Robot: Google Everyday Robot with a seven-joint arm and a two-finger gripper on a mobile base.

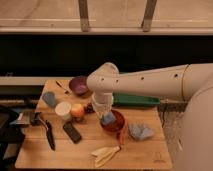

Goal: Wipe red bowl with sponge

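The red bowl [117,124] sits on the wooden table [85,150], right of centre. My white arm reaches in from the right and bends down over it. The gripper [106,116] hangs over the bowl's left part, shut on the sponge [108,119], a small blue-grey block that is held up above the bowl. The bowl's left rim is partly hidden by the gripper.
A purple bowl [78,85] stands at the back, a green tray [136,100] behind the arm. A blue-grey cup [49,99], a white cup [63,110], an orange fruit [77,111], a black phone [72,132], a black tool [49,133], a banana [105,154] and a crumpled cloth [140,132] lie around.
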